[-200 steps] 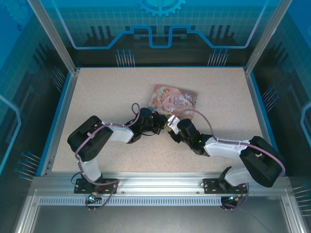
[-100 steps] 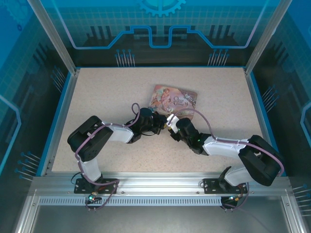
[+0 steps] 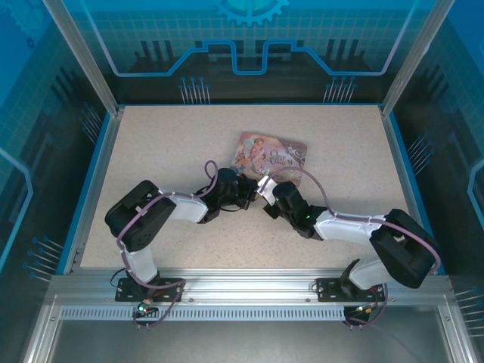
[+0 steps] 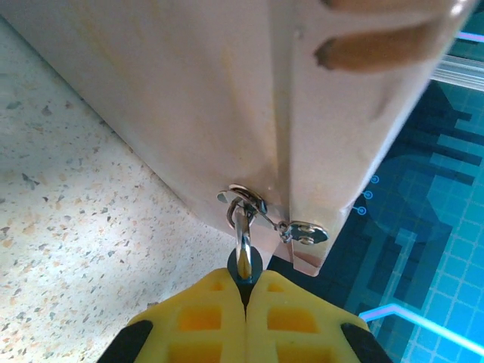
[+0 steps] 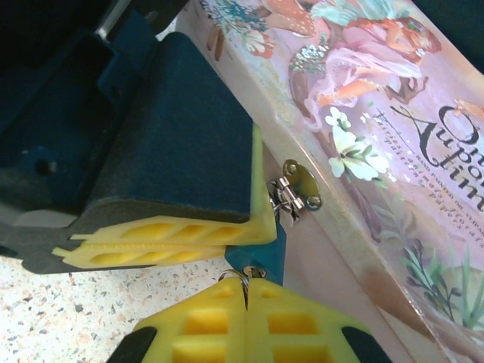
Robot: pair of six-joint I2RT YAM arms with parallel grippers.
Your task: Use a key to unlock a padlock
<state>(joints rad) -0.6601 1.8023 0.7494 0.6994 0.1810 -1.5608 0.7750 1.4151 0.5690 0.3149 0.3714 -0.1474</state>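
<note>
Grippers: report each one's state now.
Left gripper: closed on the padlock, which hangs through the tin box's hasp.
Right gripper: closed on what looks like the key, at the padlock.

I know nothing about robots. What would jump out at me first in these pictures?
Two black arms meet fingertip to fingertip mid-table beside a pink illustrated tin box. Up close, the left gripper pinches a tiny blue padlock hanging from the box's clasp, while the right gripper is shut on a small metal loop, apparently the key, right against it.
</note>
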